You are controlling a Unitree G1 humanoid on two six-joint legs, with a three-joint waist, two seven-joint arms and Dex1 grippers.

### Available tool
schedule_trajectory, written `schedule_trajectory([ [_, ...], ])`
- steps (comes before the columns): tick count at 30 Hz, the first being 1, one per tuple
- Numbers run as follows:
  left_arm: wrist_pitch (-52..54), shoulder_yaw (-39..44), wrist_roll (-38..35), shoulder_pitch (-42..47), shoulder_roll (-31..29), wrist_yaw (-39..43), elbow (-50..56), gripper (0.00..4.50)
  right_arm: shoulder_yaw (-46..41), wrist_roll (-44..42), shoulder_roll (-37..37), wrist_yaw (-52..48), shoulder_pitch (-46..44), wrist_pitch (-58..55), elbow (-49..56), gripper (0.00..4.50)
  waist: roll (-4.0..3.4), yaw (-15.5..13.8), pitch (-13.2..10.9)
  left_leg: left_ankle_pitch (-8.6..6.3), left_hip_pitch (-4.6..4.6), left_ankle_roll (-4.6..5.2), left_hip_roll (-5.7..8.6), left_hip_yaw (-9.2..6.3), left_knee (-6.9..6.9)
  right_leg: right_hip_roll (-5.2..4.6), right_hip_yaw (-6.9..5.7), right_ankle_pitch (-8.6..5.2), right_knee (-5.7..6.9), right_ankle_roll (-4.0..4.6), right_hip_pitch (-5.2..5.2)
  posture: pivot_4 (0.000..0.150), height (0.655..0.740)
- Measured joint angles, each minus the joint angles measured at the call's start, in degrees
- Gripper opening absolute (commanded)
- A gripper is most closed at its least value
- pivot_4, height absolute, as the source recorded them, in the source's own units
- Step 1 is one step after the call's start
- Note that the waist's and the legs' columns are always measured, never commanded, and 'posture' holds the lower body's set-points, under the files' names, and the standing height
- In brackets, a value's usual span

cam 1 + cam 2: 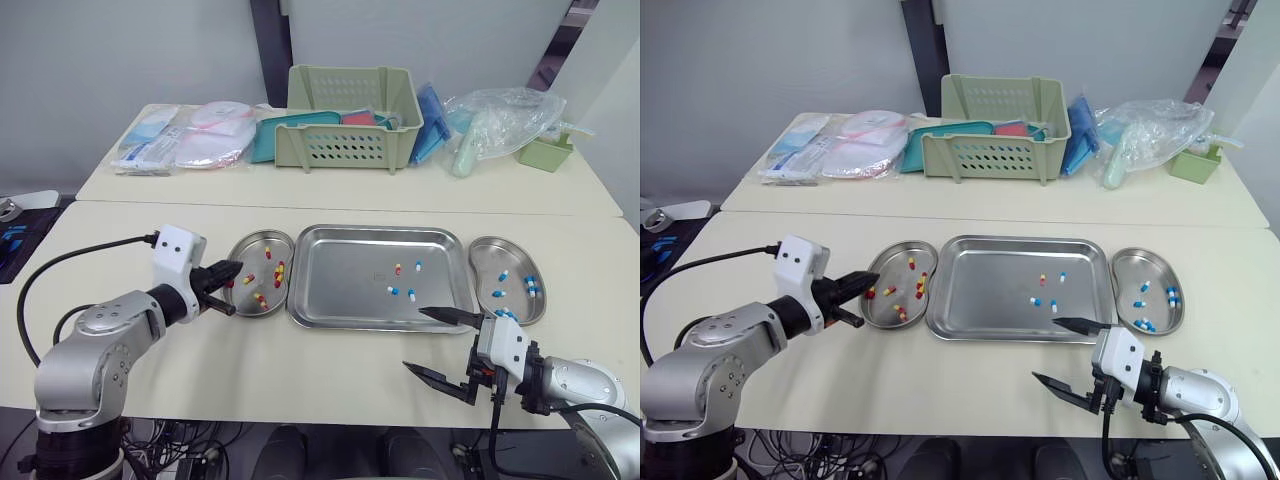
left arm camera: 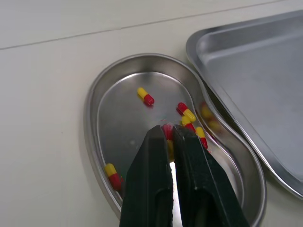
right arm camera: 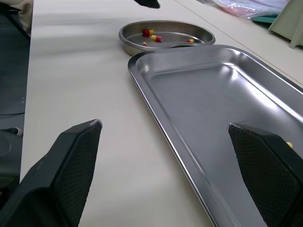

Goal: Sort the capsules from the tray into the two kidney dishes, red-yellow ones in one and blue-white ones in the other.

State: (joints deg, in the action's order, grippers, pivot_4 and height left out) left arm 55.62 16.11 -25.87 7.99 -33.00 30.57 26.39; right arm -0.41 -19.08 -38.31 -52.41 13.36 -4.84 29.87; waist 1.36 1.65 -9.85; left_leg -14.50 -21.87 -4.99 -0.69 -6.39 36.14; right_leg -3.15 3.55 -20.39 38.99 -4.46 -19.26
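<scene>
capsules [image 1: 398, 269], two-tone, red-yellow and blue-white

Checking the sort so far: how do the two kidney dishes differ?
The left kidney dish holds red-yellow capsules; the right kidney dish holds blue-white capsules. The left gripper reaches over the left dish; nothing hangs over the right dish. Both are steel, flanking the tray.

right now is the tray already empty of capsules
No, the tray holds one red-yellow capsule and three blue-white capsules on its floor.
</scene>
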Motion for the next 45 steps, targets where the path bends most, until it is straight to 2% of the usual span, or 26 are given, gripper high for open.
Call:
schedule_trajectory([
  [2,-0.89,-0.04,-0.29,0.01,0.91,-0.40,0.00,0.01,0.07,0.00,0.00,0.00,-0.22,-0.16,0.00,4.50,0.01,0.00,0.00,0.00,-0.01,0.00,0.00,0.01,0.00,0.00,0.00,0.00,0.00,0.00,0.00,0.150,0.7390],
  [3,-1.14,-0.03,-0.64,0.14,0.92,-0.70,-0.01,0.55,0.07,0.00,0.00,0.01,-0.36,-0.34,0.00,4.50,0.01,0.00,0.00,0.00,0.00,0.00,0.00,0.01,0.00,0.00,0.00,0.00,-0.01,0.00,0.00,0.150,0.7390],
  [6,-1.24,0.05,-1.36,0.18,0.92,-0.76,-0.02,1.32,0.07,-0.01,0.00,0.02,-0.38,-0.75,0.00,4.50,0.01,0.00,0.00,0.00,0.00,0.00,0.00,0.01,0.00,0.00,0.00,0.00,0.00,0.00,0.00,0.150,0.7390],
  [10,-2.28,1.09,-2.40,-0.04,0.84,-0.77,-0.01,2.58,0.06,-0.04,0.00,0.06,-0.42,-1.17,0.00,4.50,0.01,0.00,0.00,0.00,0.00,0.00,0.00,0.00,0.00,0.00,0.00,0.00,0.00,0.00,-0.01,0.150,0.7390],
  [20,-4.37,5.82,-4.61,-2.93,-1.79,0.79,0.28,2.58,-0.25,-0.12,-0.07,-0.02,-1.23,-1.78,-0.01,4.50,0.01,0.04,-0.01,0.00,0.00,0.00,-0.01,0.01,-0.01,0.01,0.01,0.00,-0.01,0.00,-0.02,0.150,0.7390],
  [26,-16.25,17.51,-3.48,-11.03,-3.72,4.06,-2.98,2.58,-9.15,-2.16,-3.76,-0.72,1.52,-1.81,-1.90,4.50,0.00,0.13,-0.01,0.00,0.01,0.00,-0.01,0.07,-0.05,0.00,0.05,0.00,-0.03,0.01,-0.03,0.150,0.7390],
  [29,-21.05,22.03,-1.79,-17.77,-3.14,4.51,-8.43,3.16,-15.33,-3.76,-5.89,-2.54,4.24,-1.98,-5.04,4.50,0.01,0.12,-0.01,-0.01,0.01,0.01,-0.01,0.10,-0.05,-0.01,0.06,0.00,-0.04,0.01,-0.02,0.150,0.7390],
  [33,-27.00,24.02,-0.48,-24.72,-1.96,6.73,-14.34,4.45,-22.73,-4.76,-9.06,-6.09,6.91,-1.53,-11.59,4.50,0.11,0.07,-0.05,-0.01,0.02,0.01,-0.01,0.10,-0.05,-0.01,0.06,0.00,-0.04,0.01,-0.01,0.150,0.7390],
  [40,-36.23,24.32,0.54,-33.07,-1.93,13.00,-20.33,4.48,-31.81,-2.71,-18.62,-14.15,7.26,2.37,-30.20,4.50,0.16,0.11,-0.06,-0.01,0.08,0.02,-0.01,0.18,-0.08,-0.02,0.09,-0.01,-0.07,0.02,0.02,0.150,0.7390],
  [45,-39.26,24.27,0.74,-35.07,-2.15,15.80,-22.52,4.48,-32.66,-0.82,-23.61,-16.92,3.07,3.49,-40.35,4.50,0.14,0.30,-0.06,-0.01,0.09,0.02,-0.03,0.22,-0.09,-0.01,0.13,-0.02,-0.06,0.03,0.01,0.150,0.7390],
])
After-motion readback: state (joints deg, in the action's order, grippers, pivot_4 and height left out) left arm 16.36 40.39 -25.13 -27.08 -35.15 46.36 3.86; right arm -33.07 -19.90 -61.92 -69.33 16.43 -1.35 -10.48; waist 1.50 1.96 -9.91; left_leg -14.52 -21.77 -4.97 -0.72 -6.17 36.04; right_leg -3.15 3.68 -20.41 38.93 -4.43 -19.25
